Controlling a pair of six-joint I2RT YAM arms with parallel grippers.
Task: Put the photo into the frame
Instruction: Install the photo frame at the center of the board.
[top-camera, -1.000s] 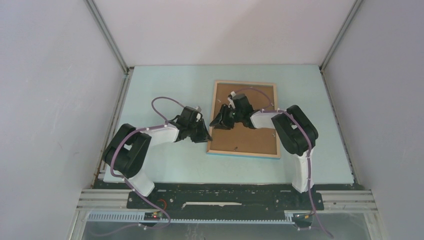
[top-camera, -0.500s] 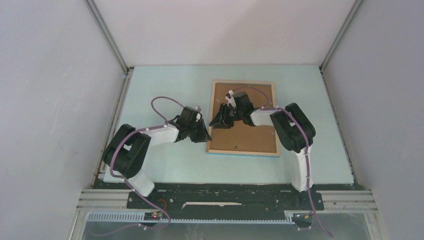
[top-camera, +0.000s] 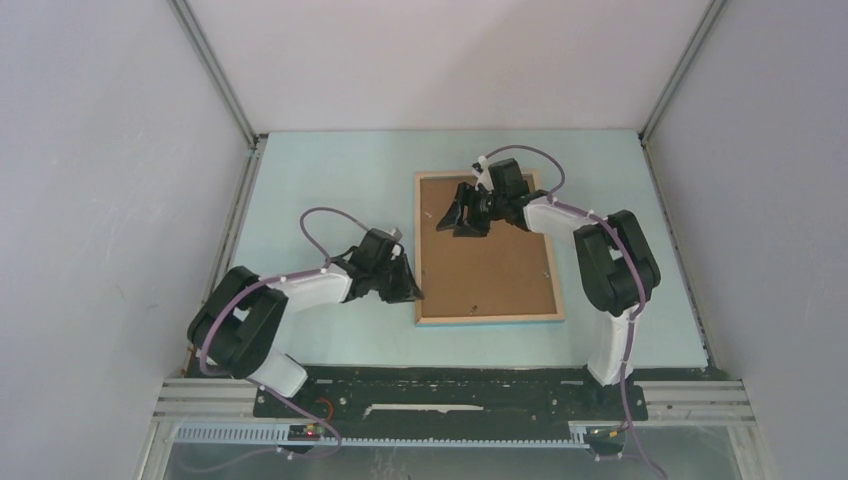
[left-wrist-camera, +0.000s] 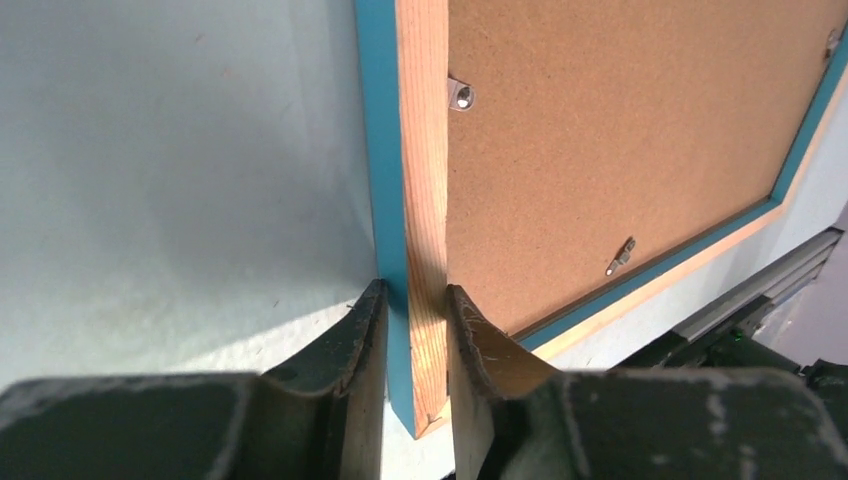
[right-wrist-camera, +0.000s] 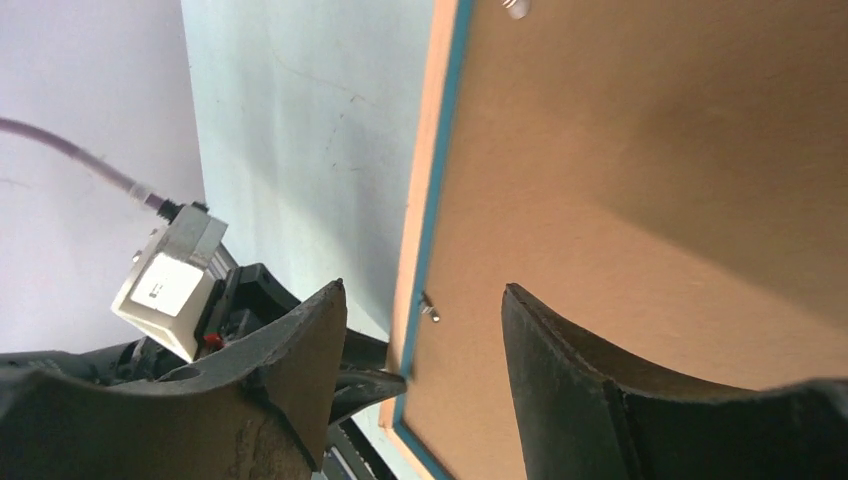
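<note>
The frame (top-camera: 490, 317) lies back-up on the pale blue table, its light wood rails around the brown backing board (top-camera: 490, 265). My left gripper (top-camera: 412, 290) is shut on the frame's left rail near the near-left corner. In the left wrist view the fingers (left-wrist-camera: 412, 310) pinch the blue-edged wood rail (left-wrist-camera: 420, 150). My right gripper (top-camera: 458, 218) is open and empty, held above the far part of the board. In the right wrist view its fingers (right-wrist-camera: 423, 288) spread over the board (right-wrist-camera: 650, 150) and the rail (right-wrist-camera: 435, 150). The photo is not in view.
Small metal tabs (left-wrist-camera: 461, 95) (left-wrist-camera: 620, 257) sit on the frame's inner edge over the board. The pale blue table (top-camera: 340, 180) is walled by grey panels on three sides. A metal rail (top-camera: 450, 400) runs along its near edge.
The left gripper has pulled back toward the near edge, and the frame has slid nearer and turned slightly. The right gripper has moved to the far part of the board.
</note>
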